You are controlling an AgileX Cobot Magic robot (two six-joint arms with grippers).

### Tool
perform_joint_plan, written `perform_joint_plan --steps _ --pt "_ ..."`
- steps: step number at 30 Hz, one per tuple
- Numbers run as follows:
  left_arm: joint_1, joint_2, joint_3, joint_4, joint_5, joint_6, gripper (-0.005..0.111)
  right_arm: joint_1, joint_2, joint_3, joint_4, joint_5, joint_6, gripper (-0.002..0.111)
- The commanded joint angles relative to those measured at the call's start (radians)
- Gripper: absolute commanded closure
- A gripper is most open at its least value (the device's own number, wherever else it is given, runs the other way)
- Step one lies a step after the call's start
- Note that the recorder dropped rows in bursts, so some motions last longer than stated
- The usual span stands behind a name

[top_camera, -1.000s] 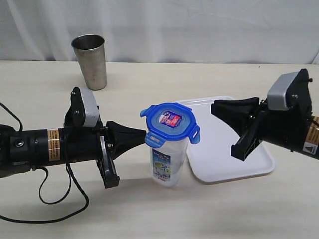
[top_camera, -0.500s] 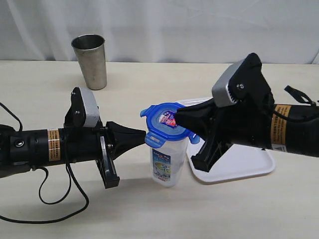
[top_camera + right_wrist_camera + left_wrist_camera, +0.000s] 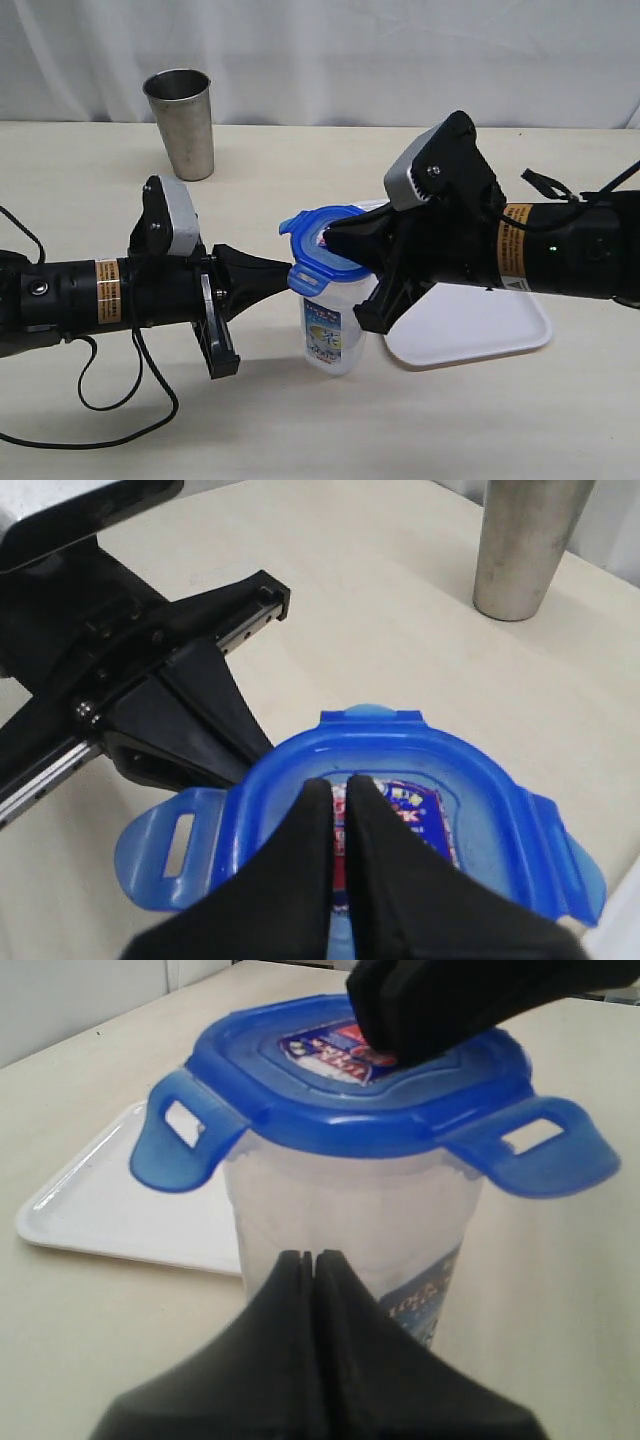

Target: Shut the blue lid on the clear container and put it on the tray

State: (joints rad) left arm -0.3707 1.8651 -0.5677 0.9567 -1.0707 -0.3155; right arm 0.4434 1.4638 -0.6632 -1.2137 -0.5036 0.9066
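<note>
The clear container stands upright on the table just left of the white tray, with the blue lid resting on its mouth and the side flaps sticking out. My left gripper is shut, its tip against the container wall just under the lid rim. My right gripper is shut too, reaching across from the right with its fingertips pressed on the lid's sticker. From the left wrist I see the lid and the container close up. The right wrist looks down on the lid.
A grey steel cup stands at the back left of the table and also appears in the right wrist view. The tray lies just behind the container. A black cable loops on the table under my left arm.
My right gripper has swung left from above the tray onto the top of the lid. The lid sits slightly further left. The left arm has not moved.
</note>
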Motion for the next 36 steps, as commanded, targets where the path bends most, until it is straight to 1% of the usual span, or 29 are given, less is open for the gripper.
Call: perform_joint_plan --steps 1,7,10,12,13,15,18,20,22,24,27,30,32,36 --pt "-0.003 0.002 -0.005 -0.008 0.002 -0.006 0.107 0.002 0.012 0.001 -0.064 0.044 0.04 0.104" --pt "-0.003 0.002 -0.005 -0.004 0.001 -0.006 0.107 0.002 0.012 0.001 -0.143 0.083 0.113 0.104" --pt "-0.003 0.002 -0.005 0.011 0.051 -0.006 0.107 0.002 0.012 0.001 -0.143 0.083 0.118 0.104" --pt "-0.003 0.002 -0.005 0.023 0.07 -0.006 0.105 0.002 0.012 0.001 -0.143 0.083 0.118 0.104" --pt "-0.003 0.002 -0.005 0.028 0.07 -0.003 0.101 0.002 0.012 0.001 -0.147 0.083 0.118 0.104" --pt "-0.003 0.002 -0.005 0.027 0.07 0.003 0.088 0.002 0.012 0.001 -0.162 0.083 0.127 0.104" --pt "-0.003 0.002 -0.005 0.027 0.071 0.035 0.057 0.002 0.012 0.001 -0.162 0.083 0.128 0.104" --pt "-0.003 0.002 -0.005 0.025 0.079 0.035 0.032 0.002 0.012 0.001 -0.162 0.083 0.128 0.104" --pt "-0.003 0.002 -0.005 0.023 0.099 0.035 0.018 0.002 0.012 0.001 -0.162 0.083 0.128 0.104" --pt "-0.003 0.01 -0.005 0.023 0.101 0.035 0.015 0.002 0.012 0.001 -0.162 0.083 0.128 0.104" --pt "-0.003 0.042 -0.005 0.017 0.068 0.05 0.015 0.002 0.012 0.001 -0.162 0.083 0.128 0.104" --pt "-0.003 0.083 -0.005 -0.023 -0.021 0.102 0.015 0.002 0.012 0.001 -0.162 0.083 0.128 0.104" --pt "-0.003 0.096 -0.005 -0.027 -0.051 0.121 0.015 0.002 0.012 0.001 -0.162 0.083 0.128 0.104" --pt "-0.003 0.101 -0.01 -0.038 -0.05 0.147 0.015 0.002 0.012 0.001 -0.162 0.083 0.131 0.104"
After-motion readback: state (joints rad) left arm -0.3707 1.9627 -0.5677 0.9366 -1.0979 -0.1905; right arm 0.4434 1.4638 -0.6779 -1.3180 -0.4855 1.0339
